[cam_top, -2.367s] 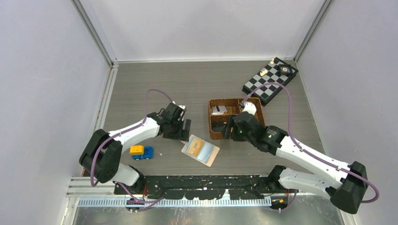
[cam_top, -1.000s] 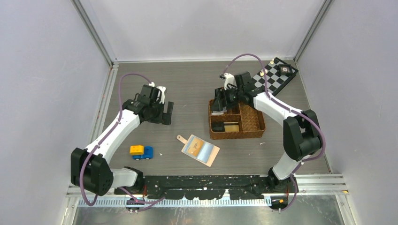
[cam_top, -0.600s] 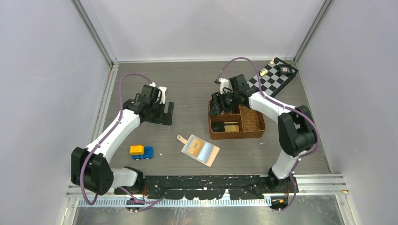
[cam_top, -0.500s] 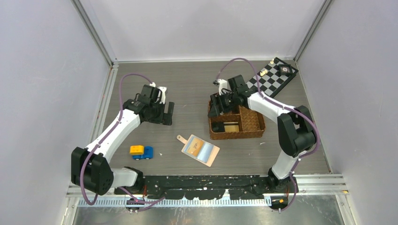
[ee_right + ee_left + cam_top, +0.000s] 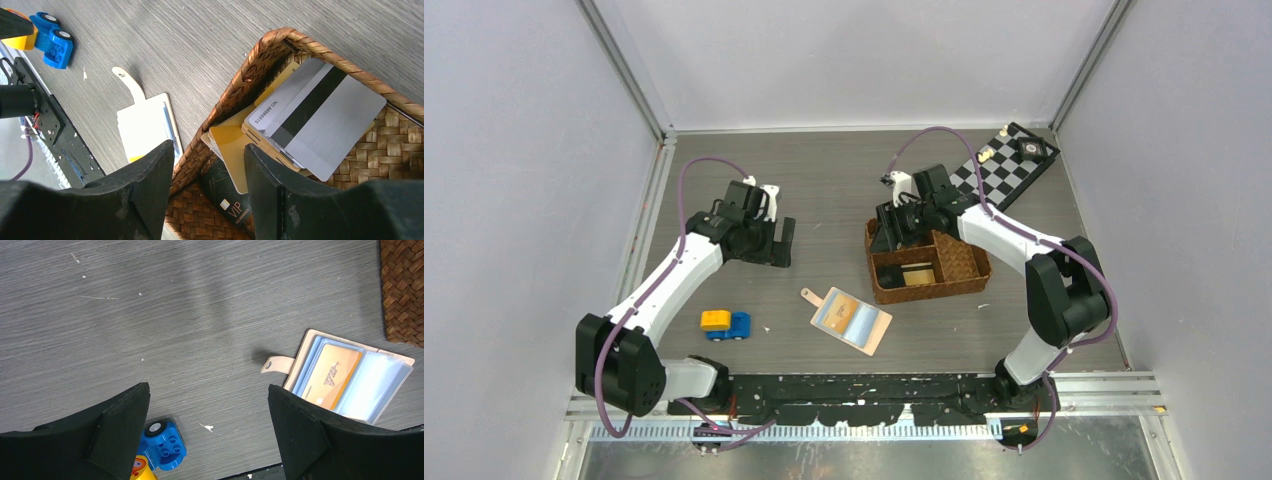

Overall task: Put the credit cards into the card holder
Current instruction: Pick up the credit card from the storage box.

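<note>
Hovering with jaws spread, the right gripper (image 5: pixel 210 150) is hanging over a corner of the basket (image 5: pixel 235 90), where only its wrist view is showing the stacked credit cards (image 5: pixel 320 115). The left gripper (image 5: pixel 207 390), likewise parted, is facing the open card holder (image 5: pixel 350 382) at its four o'clock, one tan card inside.

Top view overhead, far; wrist views close, downward — all share the card holder (image 5: pixel 851 320).

Bright, even light; soft shadows.
</note>
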Controlling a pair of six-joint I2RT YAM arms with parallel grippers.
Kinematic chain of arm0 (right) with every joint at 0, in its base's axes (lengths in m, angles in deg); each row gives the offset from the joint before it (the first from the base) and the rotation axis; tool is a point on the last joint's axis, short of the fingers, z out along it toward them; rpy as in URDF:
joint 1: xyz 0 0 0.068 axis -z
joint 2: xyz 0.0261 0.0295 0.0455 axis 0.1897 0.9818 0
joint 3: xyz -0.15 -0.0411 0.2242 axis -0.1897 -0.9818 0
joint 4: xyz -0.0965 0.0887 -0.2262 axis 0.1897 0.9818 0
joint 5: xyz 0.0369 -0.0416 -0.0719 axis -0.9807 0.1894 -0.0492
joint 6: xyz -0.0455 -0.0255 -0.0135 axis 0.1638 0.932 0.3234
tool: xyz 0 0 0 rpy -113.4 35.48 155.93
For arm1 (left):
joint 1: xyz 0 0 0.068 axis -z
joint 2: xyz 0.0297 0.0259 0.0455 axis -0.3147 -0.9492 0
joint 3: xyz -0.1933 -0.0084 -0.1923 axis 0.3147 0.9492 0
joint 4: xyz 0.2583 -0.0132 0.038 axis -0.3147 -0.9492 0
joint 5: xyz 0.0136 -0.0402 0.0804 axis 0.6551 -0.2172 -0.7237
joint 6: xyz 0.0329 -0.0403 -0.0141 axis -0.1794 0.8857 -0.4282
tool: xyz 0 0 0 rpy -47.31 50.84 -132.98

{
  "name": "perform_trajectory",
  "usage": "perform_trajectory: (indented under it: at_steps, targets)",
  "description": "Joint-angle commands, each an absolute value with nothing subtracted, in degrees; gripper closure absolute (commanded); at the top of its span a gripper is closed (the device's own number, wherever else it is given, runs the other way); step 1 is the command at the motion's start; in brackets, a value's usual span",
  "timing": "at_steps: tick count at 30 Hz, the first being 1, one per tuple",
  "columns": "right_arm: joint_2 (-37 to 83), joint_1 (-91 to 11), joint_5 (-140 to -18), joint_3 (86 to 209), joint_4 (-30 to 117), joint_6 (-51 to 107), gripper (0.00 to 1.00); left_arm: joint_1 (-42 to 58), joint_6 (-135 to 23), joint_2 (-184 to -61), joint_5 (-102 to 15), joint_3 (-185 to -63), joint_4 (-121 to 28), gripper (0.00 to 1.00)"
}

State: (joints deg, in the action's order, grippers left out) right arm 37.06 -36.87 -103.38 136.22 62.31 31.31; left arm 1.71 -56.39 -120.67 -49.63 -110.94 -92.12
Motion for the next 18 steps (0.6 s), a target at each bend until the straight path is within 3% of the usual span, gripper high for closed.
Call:
perform_trajectory:
  at_steps: [1, 18]
  targets:
    - [33.5, -37.3, -104.8, 136.2, 60.9, 30.5, 0.42, 1.3, -56.9, -119.4, -49.8, -111.7, -91.1, 0.1]
    - [34.3, -37.4, -101.6, 135.9, 61.9, 31.8, 0.45, 1.3, -56.8, -119.6, -49.0, -111.5, -91.3, 0.1]
